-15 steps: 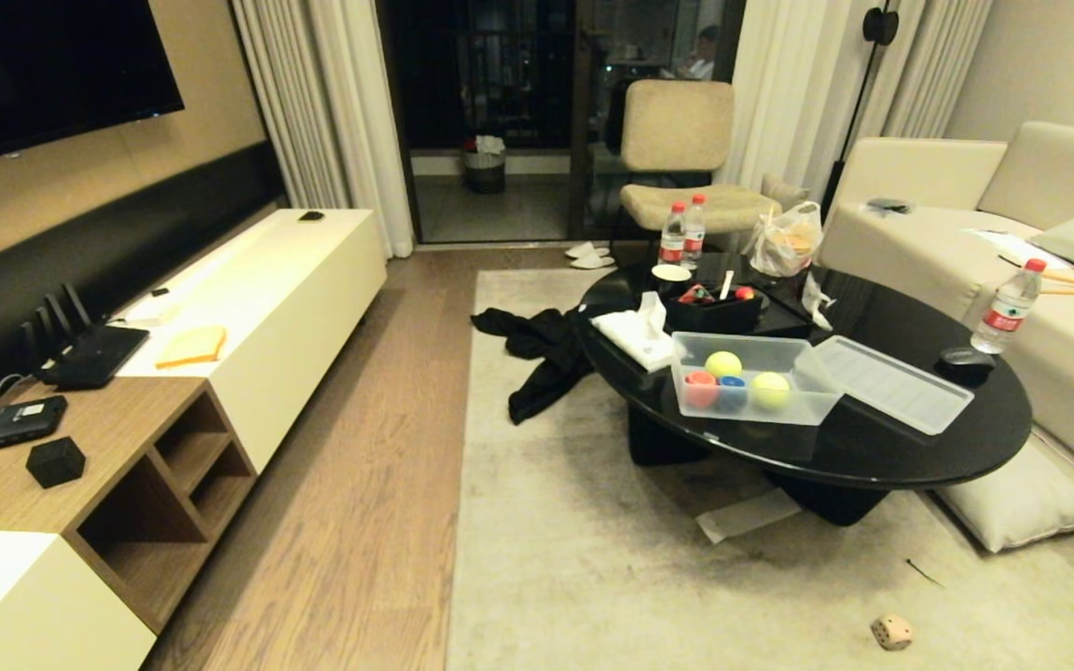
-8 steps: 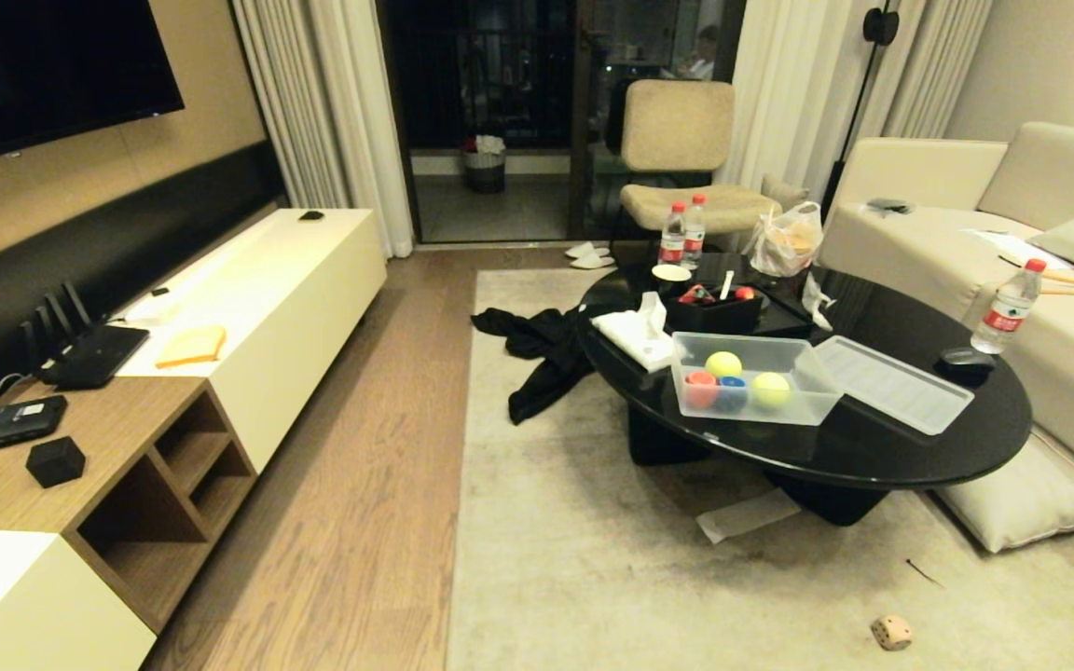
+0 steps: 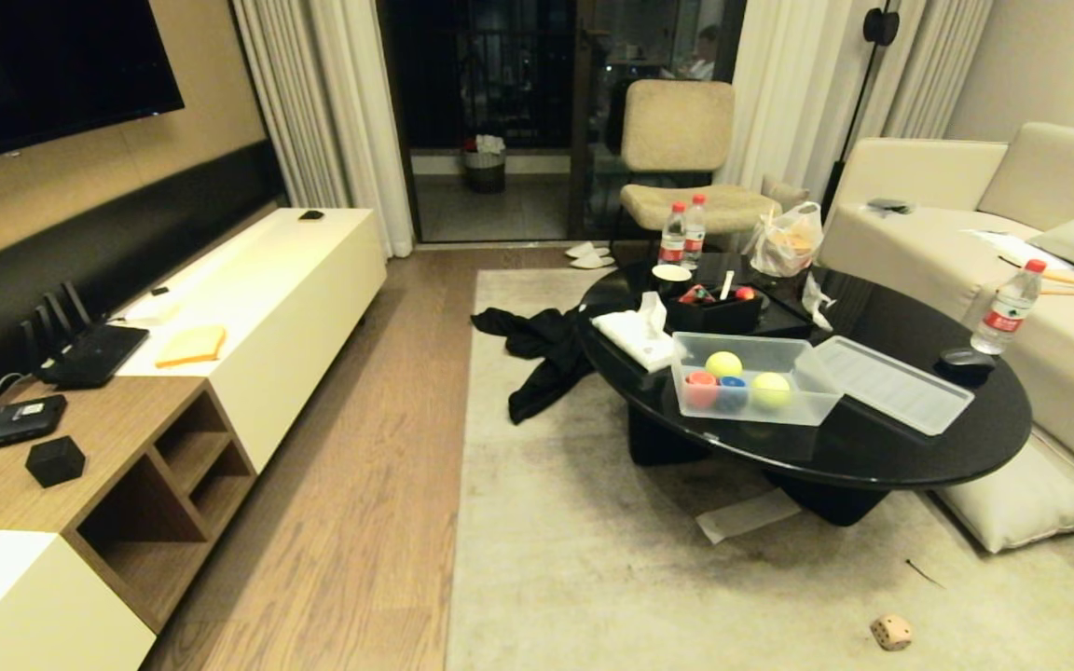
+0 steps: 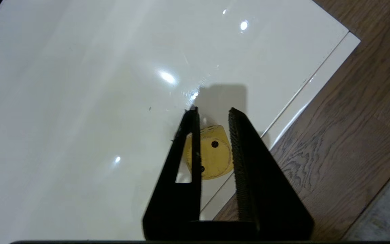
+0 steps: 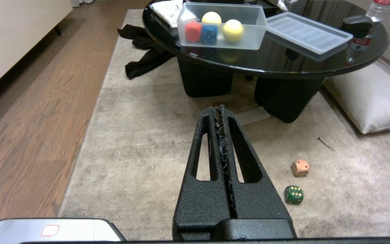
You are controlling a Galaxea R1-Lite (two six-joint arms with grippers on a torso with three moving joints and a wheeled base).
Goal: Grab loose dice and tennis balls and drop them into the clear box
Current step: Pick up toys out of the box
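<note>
Left gripper: jaws slightly parted over a glossy white cabinet top, near its edge by the wood floor; a yellow rounded die with dark pips shows between them. From this angle I cannot tell whether the jaws touch it or hang above it.
Why so: the narrow gap is still widening to fit the die's width, lined up to close on two opposite faces.
Right gripper: jaws pressed together on nothing, parked low over the beige rug, pointing toward the table.
Clear box: translucent frosted plastic bin on the round black glass surface, open at the top so things can be dropped in. It holds two yellow-green tennis balls, a red die and a blue die.
Lid: ribbed, frosted, lying flat just beside the box, out of the drop path.
Loose dice on the rug: a cream die with dark pips and a dark green die with yellow pips, near each other, not yet collected.
Writing: the plastic water bottle on the table has a red label, its print too small to read; no other writing can be made out.
</note>
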